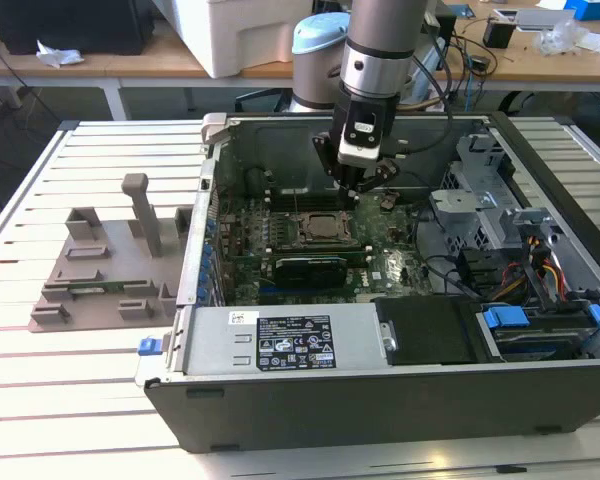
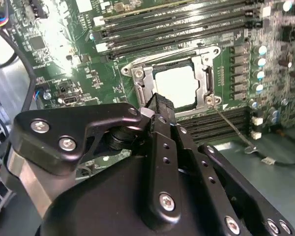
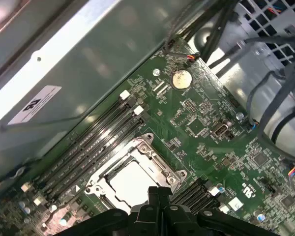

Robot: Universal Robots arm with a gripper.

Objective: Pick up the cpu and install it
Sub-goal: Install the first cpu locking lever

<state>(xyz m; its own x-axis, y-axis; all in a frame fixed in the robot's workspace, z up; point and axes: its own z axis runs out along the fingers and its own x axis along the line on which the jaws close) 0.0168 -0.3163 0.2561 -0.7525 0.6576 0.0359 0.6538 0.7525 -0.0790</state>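
The cpu (image 1: 325,228) lies flat inside the metal socket frame on the green motherboard (image 1: 395,270), within the open computer case. Its pale silver top faces up in both wrist views (image 2: 176,86) (image 3: 130,182). My gripper (image 1: 355,190) hangs just above the socket's edge, a little apart from the chip. The black fingertips (image 2: 160,104) are pressed together with nothing between them. In the first wrist view the gripper (image 3: 160,191) sits right beside the socket frame.
A grey fixture with upright posts (image 1: 110,260) lies on the slatted table at the exterior view's left. A black expansion card (image 1: 305,268) and the power supply (image 1: 280,340) sit in front of the socket. Drive bays and cables (image 1: 520,260) crowd the right. Memory slots (image 2: 187,22) flank the socket.
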